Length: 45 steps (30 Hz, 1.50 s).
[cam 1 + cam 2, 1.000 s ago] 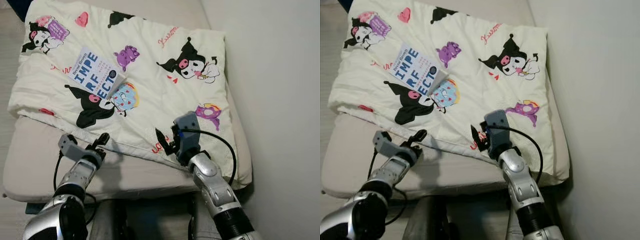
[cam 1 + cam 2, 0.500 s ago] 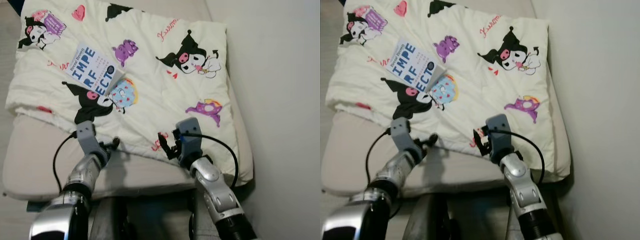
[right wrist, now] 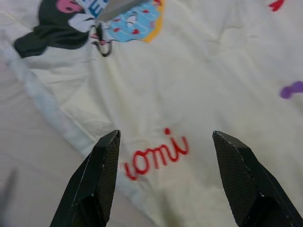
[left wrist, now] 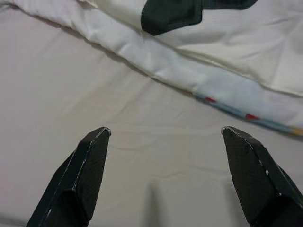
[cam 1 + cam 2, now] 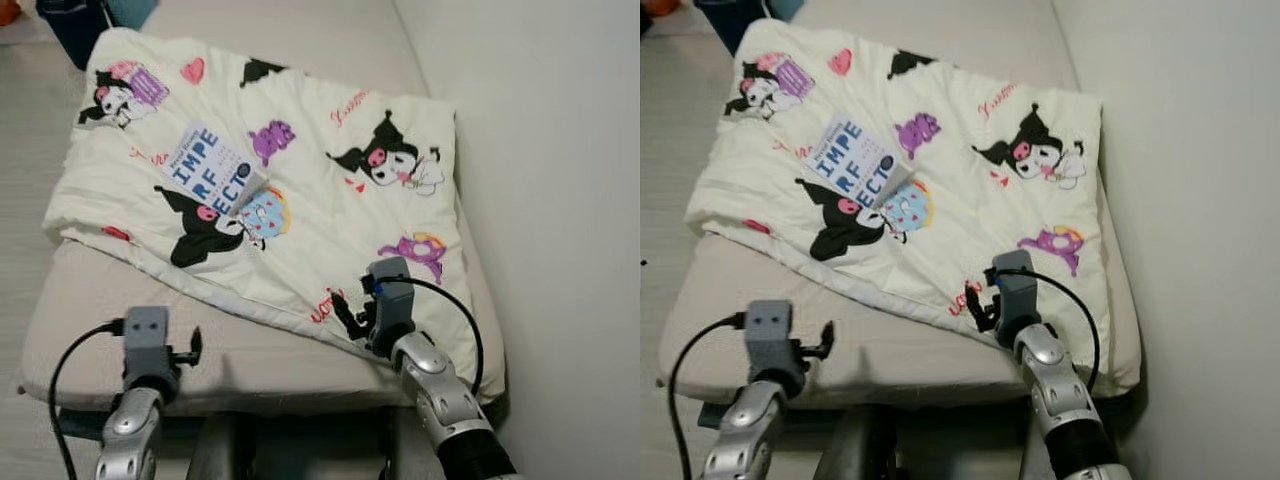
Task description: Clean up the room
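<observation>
A cream blanket (image 5: 300,200) printed with cartoon figures lies spread over a beige mattress (image 5: 90,310). A white book (image 5: 212,170) with blue letters rests on the blanket's left half. My left gripper (image 5: 190,348) hovers open over the bare mattress near its front edge, short of the blanket's hem (image 4: 189,80). My right gripper (image 5: 348,312) stands open just above the blanket's near edge, over red lettering (image 3: 156,153). Nothing is between either pair of fingers.
A pale wall (image 5: 540,200) runs close along the right side of the bed. A dark blue bin (image 5: 75,25) stands on the floor beyond the bed's far left corner. Light floor (image 5: 20,120) lies to the left.
The camera has pulled back and the scene sits lower in the picture. My left arm has drawn back toward the mattress's front edge. The right gripper remains at the blanket's near edge.
</observation>
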{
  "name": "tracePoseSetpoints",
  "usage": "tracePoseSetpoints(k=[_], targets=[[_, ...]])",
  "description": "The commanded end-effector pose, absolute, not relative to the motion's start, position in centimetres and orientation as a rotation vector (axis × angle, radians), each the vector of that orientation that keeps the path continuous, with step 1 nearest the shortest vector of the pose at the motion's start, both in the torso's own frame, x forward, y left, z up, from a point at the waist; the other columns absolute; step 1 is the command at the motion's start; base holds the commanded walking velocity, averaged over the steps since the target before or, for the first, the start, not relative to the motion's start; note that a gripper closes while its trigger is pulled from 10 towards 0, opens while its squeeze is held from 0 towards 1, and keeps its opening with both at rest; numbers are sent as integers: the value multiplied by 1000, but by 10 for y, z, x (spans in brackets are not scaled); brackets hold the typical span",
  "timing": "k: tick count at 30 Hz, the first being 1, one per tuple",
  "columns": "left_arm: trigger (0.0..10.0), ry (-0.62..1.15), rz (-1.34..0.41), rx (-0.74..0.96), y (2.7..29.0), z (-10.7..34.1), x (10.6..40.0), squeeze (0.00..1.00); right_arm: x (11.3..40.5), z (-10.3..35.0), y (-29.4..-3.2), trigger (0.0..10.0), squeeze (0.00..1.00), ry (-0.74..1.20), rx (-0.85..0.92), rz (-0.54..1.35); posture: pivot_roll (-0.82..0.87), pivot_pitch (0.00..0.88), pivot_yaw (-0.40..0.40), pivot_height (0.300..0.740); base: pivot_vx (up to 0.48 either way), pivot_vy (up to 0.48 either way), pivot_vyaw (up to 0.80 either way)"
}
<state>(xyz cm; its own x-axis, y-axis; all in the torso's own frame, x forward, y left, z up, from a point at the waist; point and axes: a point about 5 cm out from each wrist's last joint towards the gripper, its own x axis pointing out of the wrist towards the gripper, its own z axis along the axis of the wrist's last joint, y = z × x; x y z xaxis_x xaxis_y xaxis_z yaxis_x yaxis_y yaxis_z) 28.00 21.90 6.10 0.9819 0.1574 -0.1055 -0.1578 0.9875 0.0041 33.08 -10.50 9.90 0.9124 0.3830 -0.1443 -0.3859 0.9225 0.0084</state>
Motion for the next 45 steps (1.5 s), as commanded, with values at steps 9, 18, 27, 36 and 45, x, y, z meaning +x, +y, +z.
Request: tracePoseSetpoints(k=[9, 18, 27, 36, 45], targets=[[10000, 168, 133, 13, 199, 50, 263, 0, 323, 78, -104, 10000, 0, 207, 2, 384, 33, 177, -15, 600, 0, 0, 0], [10000, 181, 100, 42, 190, 54, 261, 0, 320, 74, -102, 10000, 0, 194, 36, 388, 28, 187, -3, 600, 0, 0, 0], [10000, 187, 96, 44, 186, 57, 259, 0, 321, 75, -104, 10000, 0, 172, 49, 380, 22, 192, 2, 600, 0, 0, 0], [10000, 203, 100, 37, 185, 56, 256, 0, 318, 72, -104, 10000, 0, 179, 70, 384, 22, 200, -1, 580, 0, 0, 0], [10000, 209, 102, 37, 185, 55, 253, 0, 317, 72, -104, 10000, 0, 175, 65, 389, 21, 207, -2, 570, 0, 0, 0]])
